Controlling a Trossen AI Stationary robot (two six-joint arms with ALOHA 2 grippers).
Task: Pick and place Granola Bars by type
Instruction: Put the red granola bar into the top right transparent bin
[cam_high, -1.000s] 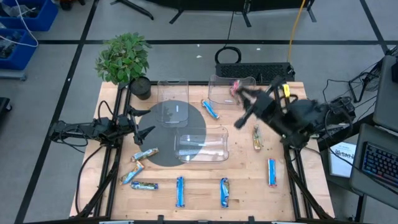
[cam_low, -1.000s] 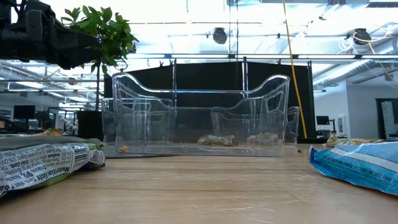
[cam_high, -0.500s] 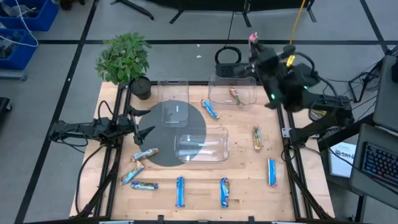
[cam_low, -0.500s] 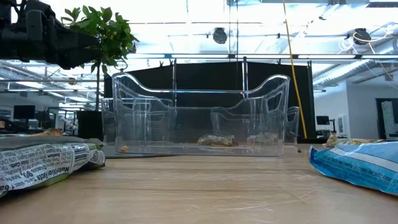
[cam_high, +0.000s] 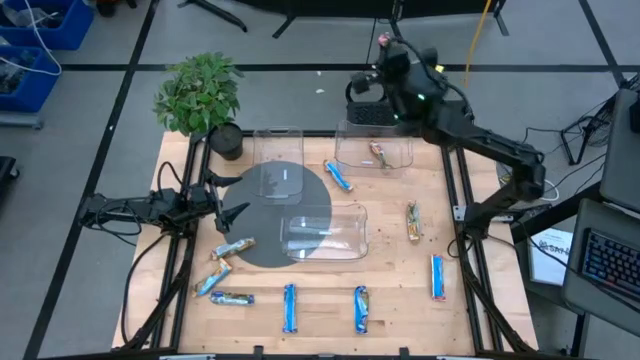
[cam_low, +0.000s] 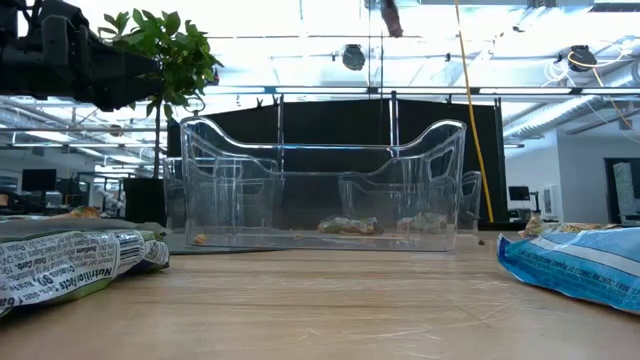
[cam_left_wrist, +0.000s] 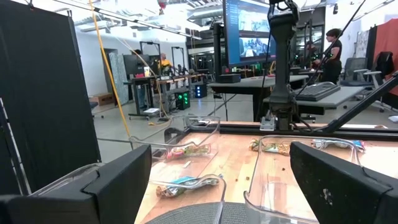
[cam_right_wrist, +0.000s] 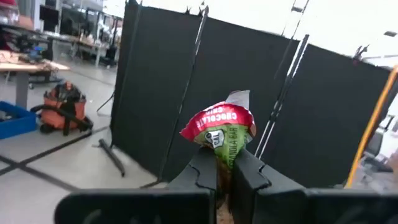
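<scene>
high view, right end effector: up past the far edge of the tabletop, right end effector lifted beyond the far-right clear bin, clenched on a reddish-green granola bar
high view, far-right clear bin: one multicolour bar lies inside it; a blue bar sits just beside its near-left corner
high view, left end effector: left end effector hovers at the left edge of the dark round mat, fingers spread, nothing in them
high view, other bars: blue ones in a row near the tabletop's front edge, a tan-gold one right of the front clear bin
low view: front clear bin stands upright mid-tabletop; a wrapped bar close at left, a blue wrapper at right
left wrist view: own fingers wide apart, released; bars seen lying beyond them
right wrist view: fingers pinched on the red-and-green bar, which stands upright between them
</scene>
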